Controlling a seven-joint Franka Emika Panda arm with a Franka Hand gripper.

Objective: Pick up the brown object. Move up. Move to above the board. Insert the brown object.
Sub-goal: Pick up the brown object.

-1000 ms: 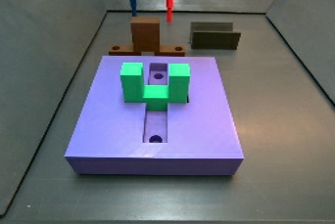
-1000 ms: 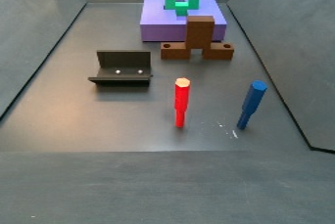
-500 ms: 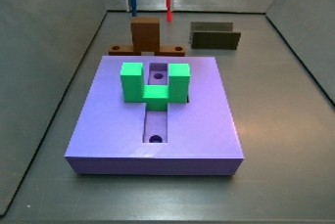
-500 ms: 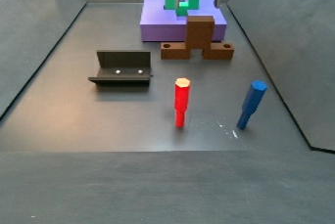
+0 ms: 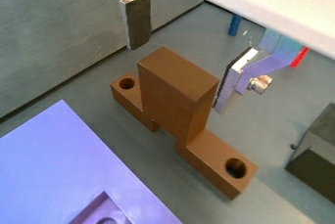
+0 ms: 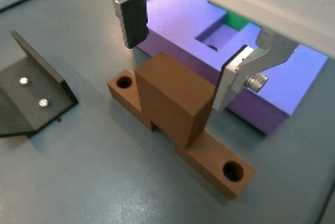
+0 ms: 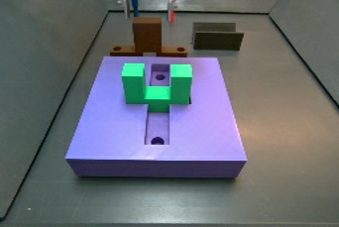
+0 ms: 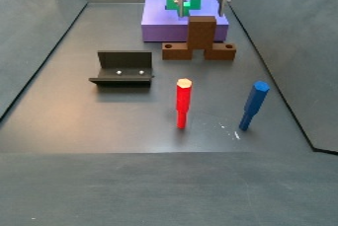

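Observation:
The brown object [image 7: 147, 37] stands on the floor just behind the board [image 7: 199, 122], an upright block on a flat bar with a round hole at each end. My gripper [image 7: 151, 5] hangs open right over it. In both wrist views the silver fingers [image 5: 137, 21] straddle the upright block [image 5: 177, 91] with a gap on each side, their tips about level with its top. Nothing is held. The board [image 6: 177, 24] is lavender, with a green U-shaped block [image 7: 157, 82] and a central slot. A side view shows the gripper [image 8: 199, 1] above the brown object [image 8: 201, 35].
The dark fixture [image 8: 126, 69] stands on the floor to one side of the brown object [image 6: 177, 101], seen also in a wrist view as the fixture [image 6: 26, 81]. A red peg [image 8: 183, 104] and a blue peg [image 8: 254, 106] stand upright further off. Grey walls enclose the floor.
My gripper has come down from the top of the side views until its open fingers flank the brown block. Brown object and board have not moved.

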